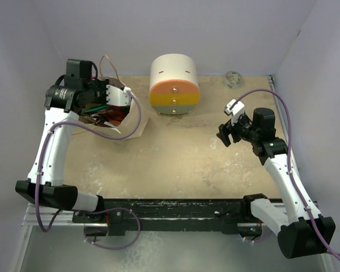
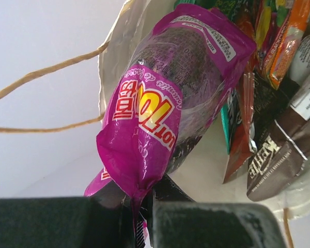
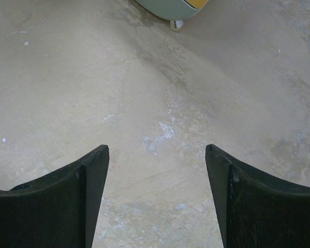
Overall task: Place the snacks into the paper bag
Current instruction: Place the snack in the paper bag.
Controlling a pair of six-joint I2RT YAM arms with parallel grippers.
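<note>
My left gripper (image 2: 144, 199) is shut on the crimped end of a purple snack packet (image 2: 170, 103), which hangs down into the open mouth of the cream paper bag (image 2: 113, 57). Inside the bag lie other snacks: a brown packet (image 2: 279, 155), a red-orange one (image 2: 240, 134) and an orange one (image 2: 287, 36). From above, the left gripper (image 1: 105, 96) sits over the bag (image 1: 133, 122) at the far left of the table. My right gripper (image 3: 157, 155) is open over bare tabletop, seen from above as the right gripper (image 1: 225, 135) on the right side.
A round white container with pastel drawers (image 1: 174, 85) stands at the back centre, its base edge (image 3: 170, 10) showing in the right wrist view. A small clear object (image 1: 233, 79) lies by the back wall. One of the bag's tan handles (image 2: 41, 75) stands up at the back.
</note>
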